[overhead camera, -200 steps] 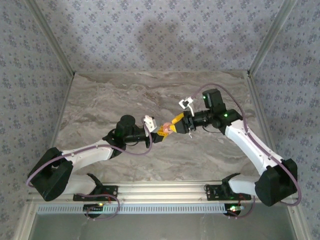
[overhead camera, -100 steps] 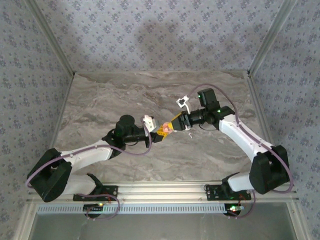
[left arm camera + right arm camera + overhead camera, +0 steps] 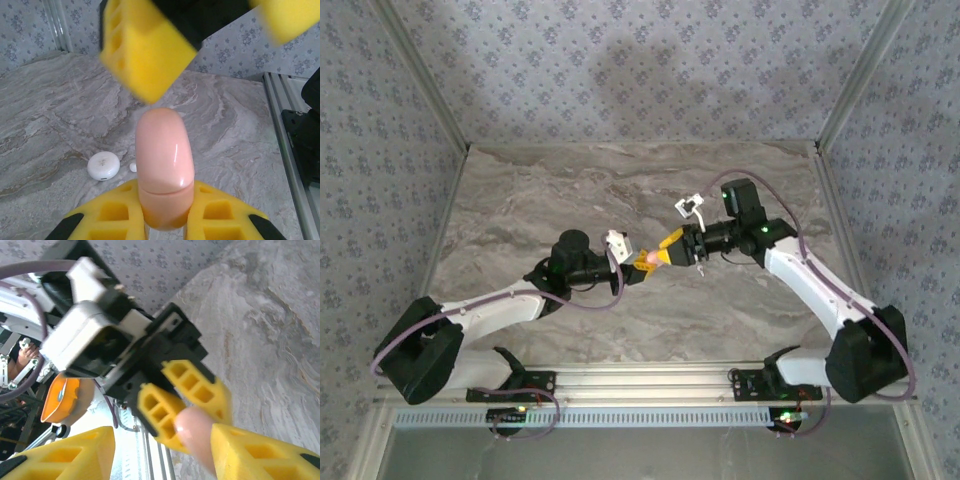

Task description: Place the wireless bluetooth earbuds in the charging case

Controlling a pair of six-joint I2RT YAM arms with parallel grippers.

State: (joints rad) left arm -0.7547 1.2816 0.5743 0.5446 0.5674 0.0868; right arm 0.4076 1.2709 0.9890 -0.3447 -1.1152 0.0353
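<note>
Left gripper [image 3: 165, 202]: I see it clenched on the charging case [image 3: 164, 165], its 2 yellow fingers [image 3: 107, 215] pressing the case's lower end from either side.
Charging case: salmon-pink, rounded and closed, with a seam running just above the left gripper's fingers. It stands up out of the left gripper, held in the air above the marble-patterned table [image 3: 520, 200]. From the top camera it is the pink spot at the left gripper's tip.
Right gripper [image 3: 672, 246]: released, its 2 yellow fingers partly open, facing the left gripper tip to tip. On its own wrist camera the case's free end sits between those fingers, close against the one at the right of that view. I cannot tell whether they touch.
Earbud [image 3: 133, 167]: 1 tiny whitish piece lying on the table, just to the left of the held case in the left wrist view. It is too small for me to make out a stem.
White disc [image 3: 103, 165]: round and flat on the table, just beside the earbud on the side farther from the left gripper, with a small gap between the 2.
Arms: both reach in from the near edge and meet at the left gripper, over the middle of the table.
</note>
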